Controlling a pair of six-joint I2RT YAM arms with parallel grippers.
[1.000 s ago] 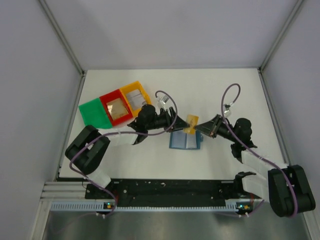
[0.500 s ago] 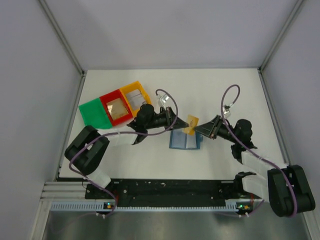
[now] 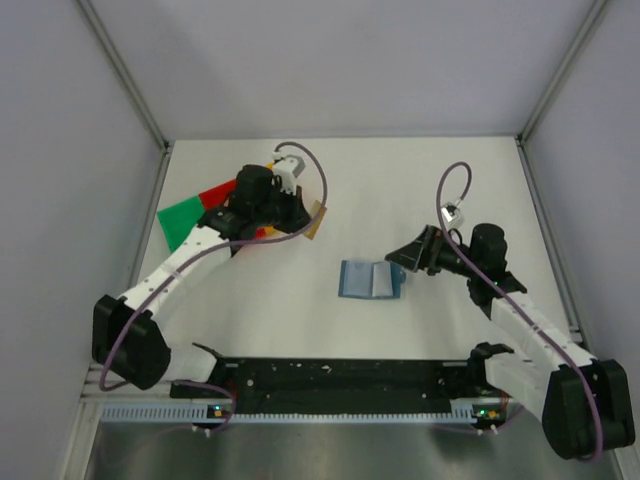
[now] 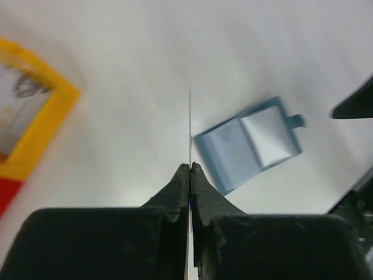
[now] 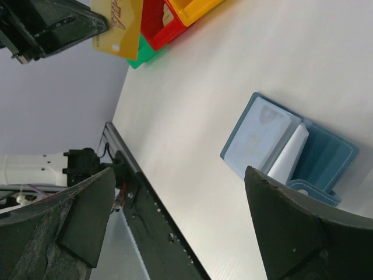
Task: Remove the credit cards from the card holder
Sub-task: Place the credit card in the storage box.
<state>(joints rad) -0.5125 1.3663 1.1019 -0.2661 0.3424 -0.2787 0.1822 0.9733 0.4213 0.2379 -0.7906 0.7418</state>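
The card holder (image 3: pixel 372 279) lies spread open on the tabletop (image 3: pixel 420 180), just ahead of the right pincer (image 3: pixel 398 256) and apart from its tips. The left pincer (image 4: pixel 190 168) is well away from it, with a card (image 5: pixel 118 26) nipped edge-on at its tip. The trays (image 3: pixel 185 222) lie on that pincer's left, and the card holder lies ahead of it to the right.

Left fingers (image 4: pixel 175 188) pinched tight, tips together — right fingers (image 5: pixel 297 233) spread wide
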